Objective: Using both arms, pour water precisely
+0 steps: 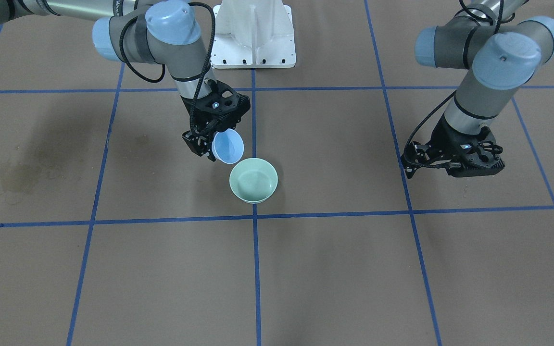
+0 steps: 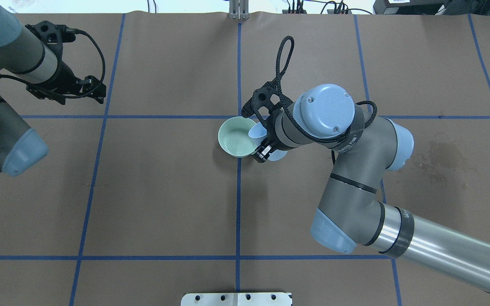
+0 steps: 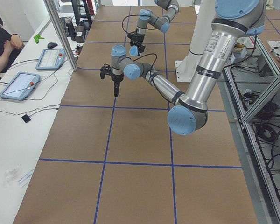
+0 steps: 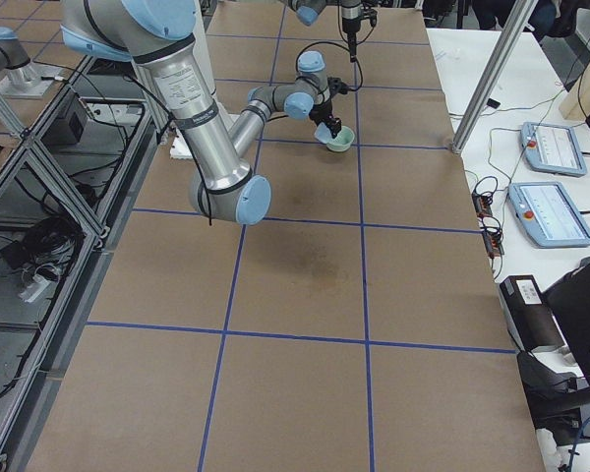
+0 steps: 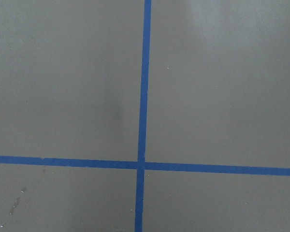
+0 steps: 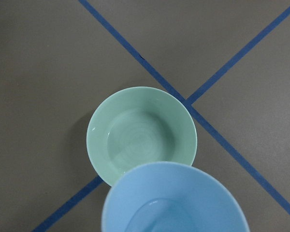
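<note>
While aslant over round green bowl point(image 1: 253, 180), glossy blue cup point(image 1: 228, 146) tight between right jaws.

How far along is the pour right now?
Done: the right gripper has the blue bowl lifted. In hand: it is tilted over the rim of the green bowl; a faint rippled sheen inside suggests water, though no stream shows. Left: finishing the pour and setting the blue bowl down. The left gripper hangs apart, holding nothing.

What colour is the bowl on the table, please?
Pale green bowl, best seen from the right wrist.
</note>
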Robot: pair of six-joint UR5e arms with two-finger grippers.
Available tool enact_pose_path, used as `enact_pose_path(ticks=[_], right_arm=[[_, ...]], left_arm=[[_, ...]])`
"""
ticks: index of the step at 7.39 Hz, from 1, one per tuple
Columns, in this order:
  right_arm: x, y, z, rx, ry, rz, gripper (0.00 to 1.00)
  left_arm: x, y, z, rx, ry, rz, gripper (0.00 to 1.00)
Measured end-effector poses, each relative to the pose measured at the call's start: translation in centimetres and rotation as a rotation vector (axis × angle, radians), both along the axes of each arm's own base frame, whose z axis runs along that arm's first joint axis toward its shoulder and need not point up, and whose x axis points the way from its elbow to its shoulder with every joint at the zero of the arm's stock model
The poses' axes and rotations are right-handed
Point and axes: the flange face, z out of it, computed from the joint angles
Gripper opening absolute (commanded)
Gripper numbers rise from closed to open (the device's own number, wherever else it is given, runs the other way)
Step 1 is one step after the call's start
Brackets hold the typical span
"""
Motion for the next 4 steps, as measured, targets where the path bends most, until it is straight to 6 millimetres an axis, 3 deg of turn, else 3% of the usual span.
enact_pose_path(ticks=[4], right_arm=[[-4.8,-2.1,-1.2,-0.09,0.14,-0.07,0.0]], left_arm=[[-0.5,-0.7,0.7,0.002,-0.01,0.001,1.0]])
